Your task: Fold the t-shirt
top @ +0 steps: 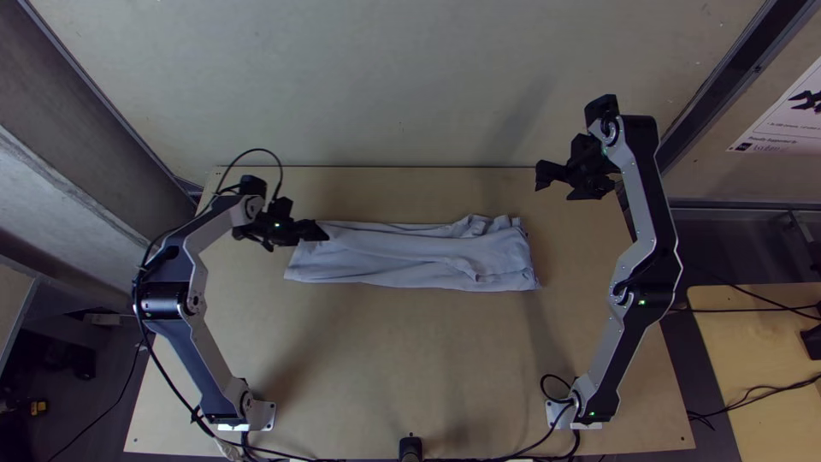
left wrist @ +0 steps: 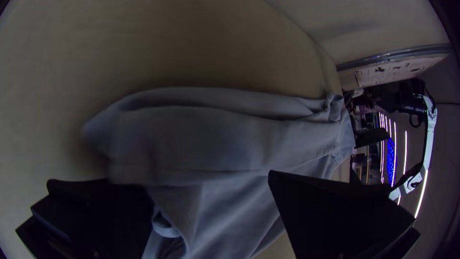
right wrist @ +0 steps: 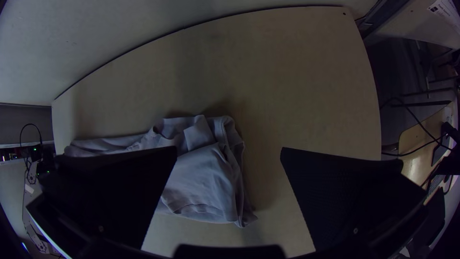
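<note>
The pale blue-grey t-shirt [top: 410, 257] lies as a long narrow folded strip across the table, bunched at its right end. At the strip's left end, over its upper corner, is my left gripper [top: 320, 231]. In the left wrist view, the left gripper [left wrist: 199, 180] is open, with layered cloth [left wrist: 230, 144] showing between and beyond its fingers. Beyond the shirt's right end and farther back, my right gripper [top: 554, 175] is held away from the cloth. The right wrist view has the right gripper [right wrist: 228, 151] open, and the shirt [right wrist: 201, 177] lies below, partly hidden behind one finger.
Bare wooden table [top: 402, 368] extends in front of the shirt, with a narrower strip behind it. A pale wall panel [top: 385, 85] stands beyond the back edge. Black cables [top: 513, 455] run along the near edge. A second wooden surface [top: 761, 342] is at the right.
</note>
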Tool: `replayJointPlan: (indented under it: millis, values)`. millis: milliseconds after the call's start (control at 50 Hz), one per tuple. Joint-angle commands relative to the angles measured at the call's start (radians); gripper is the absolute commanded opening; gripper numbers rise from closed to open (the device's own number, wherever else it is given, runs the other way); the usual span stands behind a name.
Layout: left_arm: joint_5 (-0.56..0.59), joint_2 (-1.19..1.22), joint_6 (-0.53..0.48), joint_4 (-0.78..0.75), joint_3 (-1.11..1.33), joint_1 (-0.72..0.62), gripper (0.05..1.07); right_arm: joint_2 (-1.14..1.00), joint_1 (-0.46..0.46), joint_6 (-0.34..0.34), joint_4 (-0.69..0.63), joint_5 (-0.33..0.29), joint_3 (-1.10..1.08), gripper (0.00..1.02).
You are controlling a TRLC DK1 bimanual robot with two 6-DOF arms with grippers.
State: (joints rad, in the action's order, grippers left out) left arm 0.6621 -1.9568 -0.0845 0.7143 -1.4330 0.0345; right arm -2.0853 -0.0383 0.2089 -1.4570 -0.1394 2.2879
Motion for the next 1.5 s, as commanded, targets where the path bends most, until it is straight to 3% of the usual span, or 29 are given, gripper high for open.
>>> replayJointPlan:
  millis: [0,140,200,260,320,340,640,880,1120,1320,1480]
  values:
    - [-0.027,-0.034,0.074,-0.004,0.066,-0.073,1.03,0.036,-0.011,0.020,-0.008,-0.005,-0.010,0.99]
    - [-0.127,-0.017,0.189,-0.012,0.068,-0.139,1.02,0.044,-0.025,0.024,-0.008,-0.006,-0.031,0.99]
    - [-0.205,-0.011,0.200,-0.009,0.068,-0.170,0.90,0.044,-0.029,0.029,-0.008,-0.006,-0.033,0.99]
    - [-0.269,0.021,0.200,-0.019,0.089,-0.186,0.59,0.045,-0.032,0.032,-0.008,-0.006,-0.033,0.99]
    - [-0.331,0.061,0.204,-0.052,0.112,-0.189,0.11,0.050,-0.035,0.037,-0.008,-0.006,-0.036,0.99]
    - [-0.331,0.070,0.206,-0.058,0.115,-0.189,0.07,0.050,-0.035,0.038,-0.008,-0.006,-0.039,0.99]
    - [-0.427,0.200,0.080,0.073,0.098,-0.051,0.08,0.096,-0.029,0.038,0.026,-0.005,-0.142,0.99]
    - [-0.476,0.210,-0.113,0.208,-0.021,0.148,0.08,0.120,0.005,0.029,0.058,-0.002,-0.179,0.99]
    - [-0.622,0.191,-0.296,0.241,-0.103,0.286,0.08,0.133,0.028,0.004,0.072,0.008,-0.191,0.99]
    - [-0.717,0.200,-0.331,0.266,-0.181,0.314,0.08,0.151,0.040,-0.009,0.075,0.026,-0.196,0.99]
    - [-0.789,0.245,-0.325,0.338,-0.254,0.249,0.08,0.166,0.048,-0.017,0.075,0.026,-0.212,0.99]
